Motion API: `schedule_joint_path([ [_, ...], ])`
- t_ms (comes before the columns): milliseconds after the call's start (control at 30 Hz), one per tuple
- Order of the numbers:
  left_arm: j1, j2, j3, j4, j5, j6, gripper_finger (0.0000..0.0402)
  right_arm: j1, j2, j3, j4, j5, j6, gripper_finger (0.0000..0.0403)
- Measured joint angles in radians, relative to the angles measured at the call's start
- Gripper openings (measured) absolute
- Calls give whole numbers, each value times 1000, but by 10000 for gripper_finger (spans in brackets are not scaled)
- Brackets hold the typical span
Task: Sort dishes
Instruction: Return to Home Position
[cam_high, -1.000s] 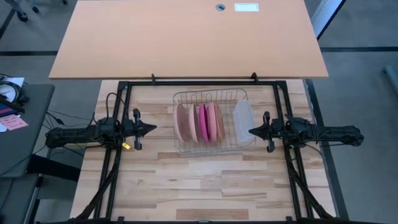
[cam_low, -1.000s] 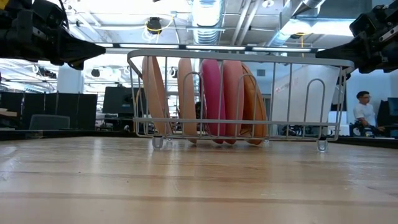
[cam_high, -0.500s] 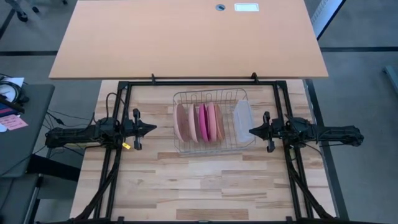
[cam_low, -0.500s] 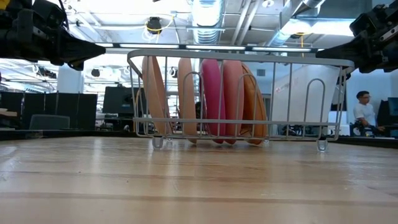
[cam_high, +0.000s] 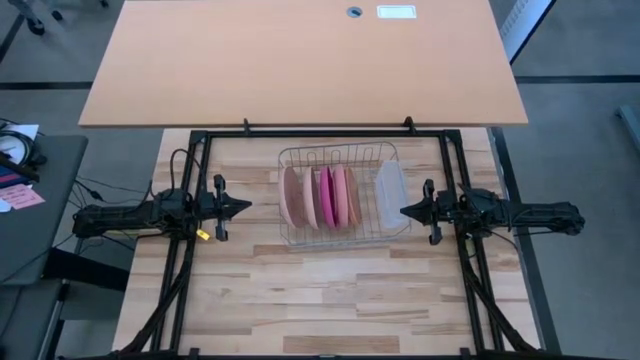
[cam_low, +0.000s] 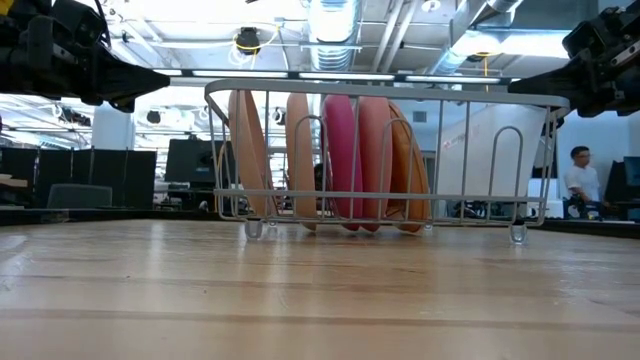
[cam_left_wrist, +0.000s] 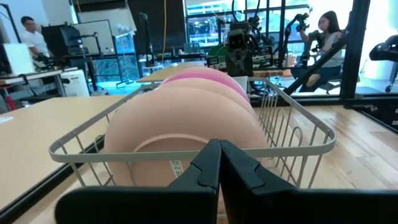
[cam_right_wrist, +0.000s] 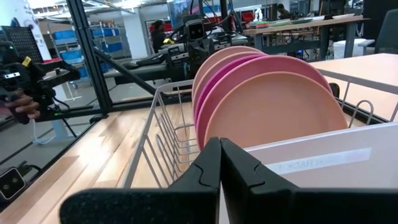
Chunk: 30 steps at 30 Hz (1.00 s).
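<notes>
Plates (cam_high: 320, 197) stand on edge in rack (cam_high: 335, 150), tub (cam_high: 390, 193) at rack's right end. Left gripper (cam_high: 243, 208) left of rack, right gripper (cam_high: 405, 211) just at its right edge. Low: plates upright between rack wires. Wrists: both grippers closed, empty, facing rack.

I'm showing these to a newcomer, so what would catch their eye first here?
First comes the wire dish rack in the middle of the table, with salmon, pale pink and magenta plates standing on edge in a row inside it and a translucent tub at its right end. The left gripper and right gripper hang shut on either side, pointing at the rack and holding nothing.
</notes>
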Motion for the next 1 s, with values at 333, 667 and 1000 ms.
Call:
schedule_joint_path([
  [333, 0, 0, 0, 0, 0, -11, 0, 0, 0, 0, -2, -2, 0, 11],
  [667, 0, 0, 0, 1, 0, -14, 0, 0, 0, 0, -3, -2, 0, 11],
  [1000, 0, 0, 0, 1, 0, -15, 0, 0, 0, 0, -4, -2, 0, 11],
])
